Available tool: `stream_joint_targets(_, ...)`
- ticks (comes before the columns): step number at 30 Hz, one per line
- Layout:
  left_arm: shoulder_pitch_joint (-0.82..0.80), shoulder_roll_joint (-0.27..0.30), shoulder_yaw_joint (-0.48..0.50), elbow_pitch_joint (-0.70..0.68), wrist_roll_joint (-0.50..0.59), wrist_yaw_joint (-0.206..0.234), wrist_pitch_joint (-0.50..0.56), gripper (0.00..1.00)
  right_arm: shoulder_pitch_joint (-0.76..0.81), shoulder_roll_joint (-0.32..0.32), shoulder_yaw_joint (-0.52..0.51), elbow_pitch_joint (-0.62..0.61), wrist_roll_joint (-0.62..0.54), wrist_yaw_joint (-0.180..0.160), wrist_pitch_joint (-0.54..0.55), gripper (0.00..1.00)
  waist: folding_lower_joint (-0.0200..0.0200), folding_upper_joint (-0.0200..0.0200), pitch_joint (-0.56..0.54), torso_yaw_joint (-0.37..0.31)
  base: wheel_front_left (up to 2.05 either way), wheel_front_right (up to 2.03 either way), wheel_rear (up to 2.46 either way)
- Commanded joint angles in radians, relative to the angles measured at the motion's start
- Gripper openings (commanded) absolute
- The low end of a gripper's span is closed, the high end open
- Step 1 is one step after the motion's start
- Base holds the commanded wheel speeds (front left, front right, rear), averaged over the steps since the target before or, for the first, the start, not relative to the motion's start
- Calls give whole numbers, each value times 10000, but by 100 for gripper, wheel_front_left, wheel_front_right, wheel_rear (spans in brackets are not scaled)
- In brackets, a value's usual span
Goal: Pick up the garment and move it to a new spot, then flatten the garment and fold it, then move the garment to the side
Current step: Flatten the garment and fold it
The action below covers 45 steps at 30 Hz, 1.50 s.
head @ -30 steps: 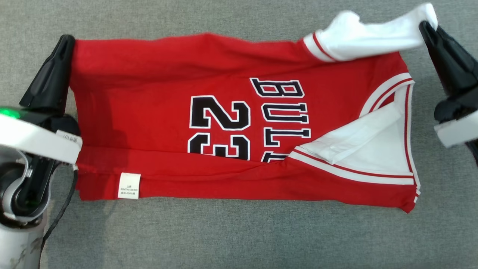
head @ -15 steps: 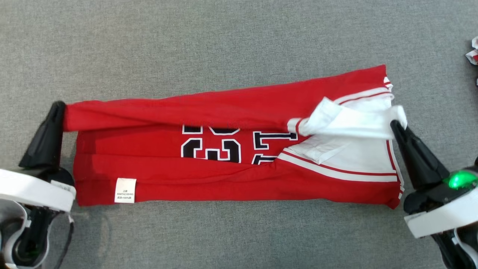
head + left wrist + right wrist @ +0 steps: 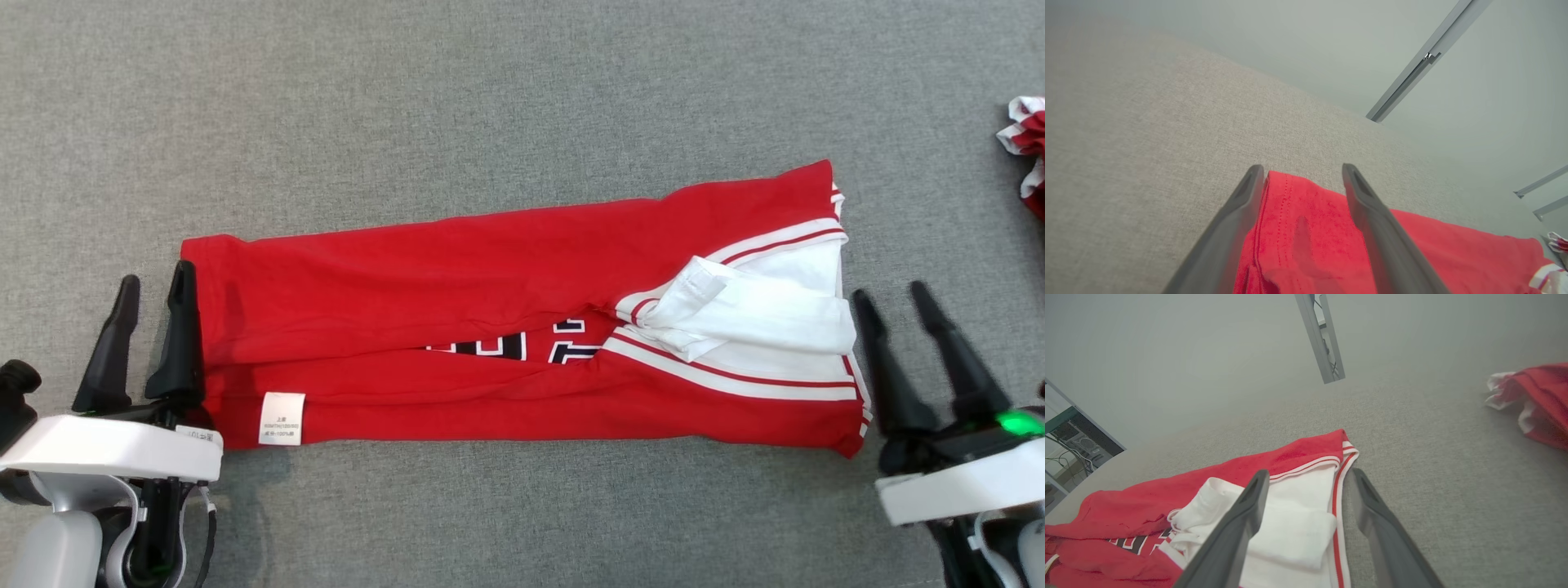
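Grey woven surface, pale wall, metal strut, even light

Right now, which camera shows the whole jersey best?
The head view: the jersey lies there full length, folded, with both ends in sight. The left wrist view gives its red hem corner up close; the right wrist view gives its white-trimmed end.

Head overhead, 2 wrist views low, seemingly near, all sharing garment
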Motion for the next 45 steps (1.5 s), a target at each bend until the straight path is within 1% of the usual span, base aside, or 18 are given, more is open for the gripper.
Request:
stream_joint_targets(1,-167,-34,-41,59,533,158,-555,100,-218,89,-389,152,-321,-5,-434,100,1,0,-130,-14,0,0,0)
stream_joint_targets(2,-257,-184,-84,54,719,213,-897,100,-302,210,-603,213,-437,-5,-656,100,1,0,-191,-9,0,0,0)
stream_joint_targets(3,-257,-184,-84,54,719,213,-897,100,-302,210,-603,213,-437,-5,-656,100,1,0,-191,-9,0,0,0)
stream_joint_targets(6,-426,-304,-187,3,1438,445,-1715,100,-575,418,-1173,392,-1022,-5,-1043,100,1,0,-372,-21,0,0,0)
stream_joint_targets(9,-696,-402,-249,-63,2191,642,-2194,100,-851,537,-1519,543,-1632,-5,-1166,100,1,0,-556,-6,0,0,0)
stream_joint_targets(11,-780,-404,-277,-77,2686,713,-2341,100,-988,581,-1598,604,-1976,-5,-1174,100,1,0,-702,12,0,0,0)
stream_joint_targets(12,-783,-425,-301,-50,3117,773,-2425,100,-1029,580,-1638,724,-2220,-5,-1139,100,1,0,-865,57,0,0,0)
stream_joint_targets(14,-643,-277,-349,30,3698,892,-2451,100,-965,626,-1649,867,-2399,-5,-1091,100,1,0,-1023,111,0,0,0)
stream_joint_targets(18,-380,-383,-485,90,4307,1020,-2471,100,-723,723,-1716,1115,-2550,-5,-922,100,1,0,-1272,323,0,0,0)
stream_joint_targets(21,-191,-462,-545,151,4545,1016,-2479,100,-576,807,-1765,1203,-2604,-5,-836,100,1,0,-1410,460,0,0,0)
stream_joint_targets(29,-214,-638,-592,528,4783,674,-2485,100,-397,835,-1867,1251,-2681,-5,-624,100,1,0,-1516,729,0,0,0)
stream_joint_targets(30,-235,-656,-582,580,4800,683,-2483,100,-395,831,-1876,1257,-2672,-5,-598,100,1,0,-1527,743,0,0,0)
stream_joint_targets(35,-337,-743,-531,696,4874,597,-2484,100,-436,706,-2021,1349,-2514,-5,-530,100,1,0,-1525,810,0,0,0)
stream_joint_targets(38,-453,-814,-536,759,4925,493,-2485,100,-402,513,-2234,1703,-2504,-5,-413,100,1,0,-1454,930,0,0,0)
stream_joint_targets(41,-516,-878,-550,768,4955,444,-2485,100,-457,442,-2159,1971,-2457,-5,-339,100,1,0,-1378,1000,0,0,0)
stream_joint_targets(44,-662,-1022,-626,835,4984,325,-2485,100,-591,336,-1582,2618,-2378,-5,-335,100,1,0,-1246,1115,0,0,0)
stream_joint_targets(45,-662,-1022,-626,835,4984,325,-2485,100,-591,336,-1582,2618,-2378,-5,-335,100,1,0,-1246,1115,0,0,0)
